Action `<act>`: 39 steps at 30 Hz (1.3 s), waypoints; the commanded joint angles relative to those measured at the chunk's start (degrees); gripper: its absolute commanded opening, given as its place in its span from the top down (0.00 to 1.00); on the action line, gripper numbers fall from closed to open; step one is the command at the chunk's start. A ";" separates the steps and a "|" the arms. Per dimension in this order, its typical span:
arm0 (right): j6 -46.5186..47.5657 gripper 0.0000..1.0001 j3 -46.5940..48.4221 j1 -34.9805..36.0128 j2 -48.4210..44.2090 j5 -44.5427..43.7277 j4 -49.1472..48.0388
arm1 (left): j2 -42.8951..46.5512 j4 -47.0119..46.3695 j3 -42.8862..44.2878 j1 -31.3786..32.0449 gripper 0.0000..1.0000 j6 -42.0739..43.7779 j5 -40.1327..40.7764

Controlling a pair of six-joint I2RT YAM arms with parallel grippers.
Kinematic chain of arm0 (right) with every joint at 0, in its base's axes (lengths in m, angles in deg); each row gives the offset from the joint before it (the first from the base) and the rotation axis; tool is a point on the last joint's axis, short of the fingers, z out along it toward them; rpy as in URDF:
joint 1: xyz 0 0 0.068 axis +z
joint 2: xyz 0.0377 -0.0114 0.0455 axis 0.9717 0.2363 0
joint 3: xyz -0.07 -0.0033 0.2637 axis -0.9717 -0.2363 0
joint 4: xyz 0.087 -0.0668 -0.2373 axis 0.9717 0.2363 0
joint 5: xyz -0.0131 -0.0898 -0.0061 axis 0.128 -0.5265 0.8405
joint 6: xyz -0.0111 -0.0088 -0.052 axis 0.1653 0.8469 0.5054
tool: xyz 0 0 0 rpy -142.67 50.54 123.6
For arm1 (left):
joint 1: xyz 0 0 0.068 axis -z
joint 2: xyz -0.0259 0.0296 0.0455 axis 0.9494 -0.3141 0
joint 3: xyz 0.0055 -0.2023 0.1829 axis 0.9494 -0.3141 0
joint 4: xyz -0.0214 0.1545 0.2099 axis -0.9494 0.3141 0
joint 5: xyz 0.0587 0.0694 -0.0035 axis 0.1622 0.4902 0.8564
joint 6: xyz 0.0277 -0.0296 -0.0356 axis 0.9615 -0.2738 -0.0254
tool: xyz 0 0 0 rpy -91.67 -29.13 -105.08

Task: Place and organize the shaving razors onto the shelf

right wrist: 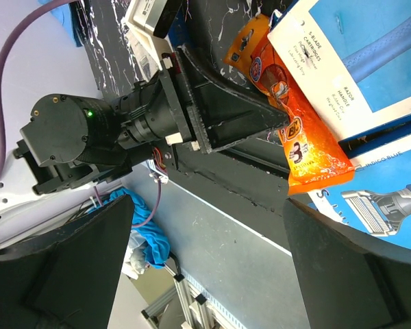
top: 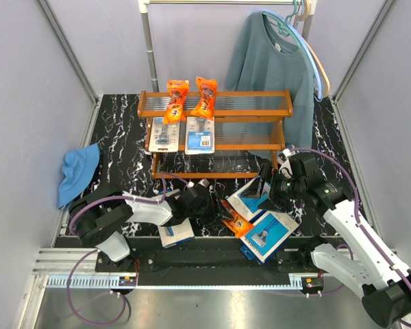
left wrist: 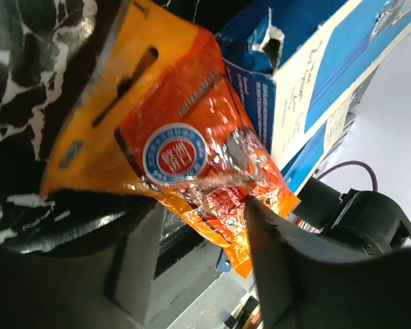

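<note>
The shelf stands at the back, with two orange bags on its top tier and two blister cards on the middle one. A third orange bag lies on the table against two blue razor boxes. My left gripper reaches it from the left. In the left wrist view that bag sits between the part-open fingers, its lower edge against the right finger. My right gripper hovers wide open over the boxes, holding nothing.
A smaller blue box lies under the left arm near the front edge. A blue cloth is bunched at the left. Behind the shelf a teal sweater hangs from a metal rail. The arm bases sit along the near rail.
</note>
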 commanded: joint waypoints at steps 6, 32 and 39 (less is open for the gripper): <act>-0.26 0.00 -0.73 -0.15 -0.65 -0.58 -0.57 | -2.84 -5.95 -1.82 0.21 1.00 -0.17 0.06; -0.17 0.00 -1.08 -0.23 -1.18 0.30 -2.59 | 19.13 27.89 13.64 0.21 1.00 21.09 8.94; -0.26 0.00 -1.35 -0.23 -2.05 2.49 -4.43 | 20.45 27.98 16.98 0.21 1.00 30.32 3.85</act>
